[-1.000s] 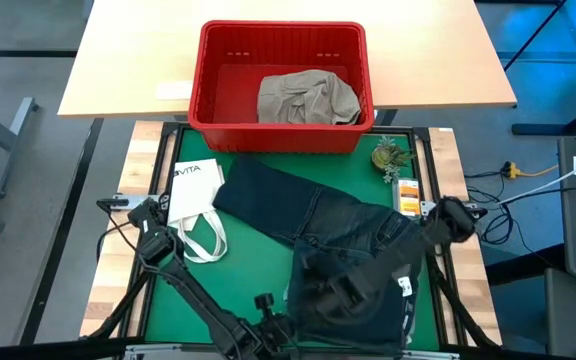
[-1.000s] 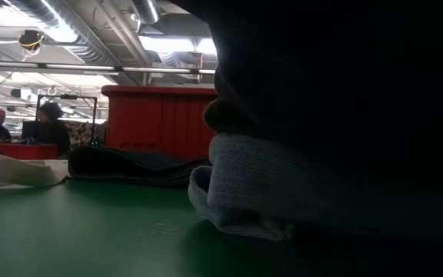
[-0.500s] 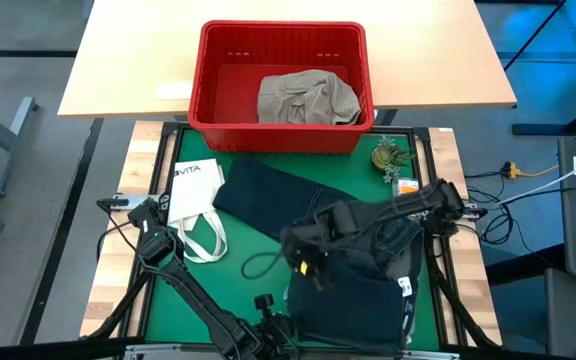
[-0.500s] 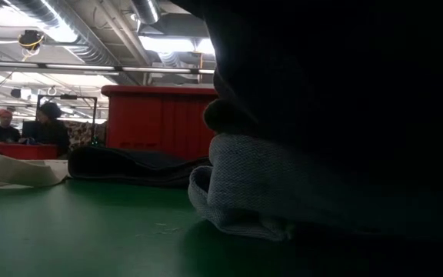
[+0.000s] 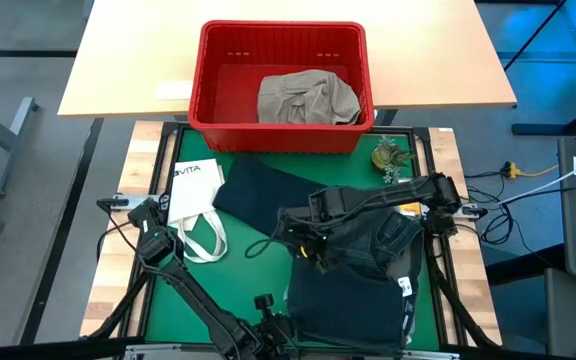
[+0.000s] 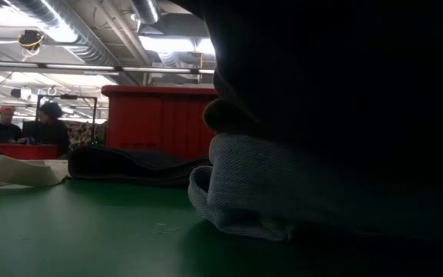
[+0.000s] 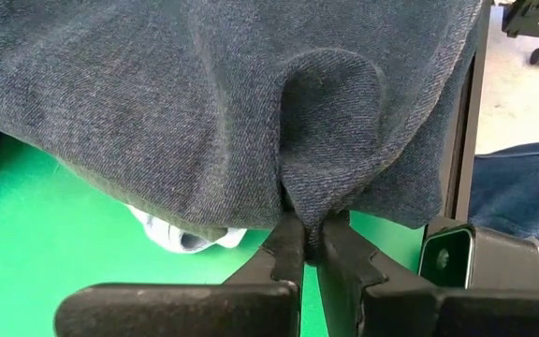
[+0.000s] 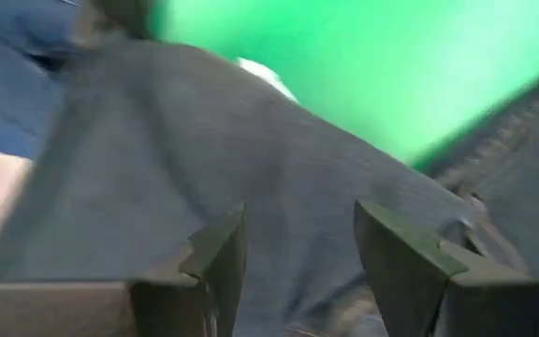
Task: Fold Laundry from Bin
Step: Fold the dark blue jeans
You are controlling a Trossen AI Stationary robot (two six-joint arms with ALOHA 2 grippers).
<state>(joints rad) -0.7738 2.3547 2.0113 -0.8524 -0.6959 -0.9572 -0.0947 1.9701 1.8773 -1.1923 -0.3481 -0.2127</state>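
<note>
Dark blue-grey jeans (image 5: 338, 250) lie spread on the green mat (image 5: 183, 290), the legs running toward the far left. My left gripper (image 7: 309, 234) sits at the table's near edge (image 5: 276, 318), shut on the jeans' near side. My right gripper (image 8: 298, 253) hovers open above the middle of the jeans (image 5: 301, 240), touching nothing. The red bin (image 5: 281, 85) stands beyond the mat's far edge with a khaki garment (image 5: 308, 97) lying inside it. In the low view a pale inside-out part of the jeans (image 6: 283, 192) rests on the mat. My left gripper pinches a puckered fold of the jeans' cloth (image 7: 314, 201) between its two fingers. The fingers come slanting down from the table's near side. The pinched part is raised off the mat, with pale lining (image 7: 181, 234) showing under it; the rest lies on the mat.
A white tote bag (image 5: 193, 200) lies on the mat's left side next to the jeans' legs. A small plant (image 5: 388, 155) and an orange packet (image 5: 408, 192) sit at the far right corner. Bare mat shows at the near left. People sit far off (image 6: 48, 127).
My right gripper has swung from above the near part of the jeans toward the table's left and far edge, rising a little and tipping more steeply down. It now hangs over the jeans' middle. The jeans and my left gripper have kept still.
</note>
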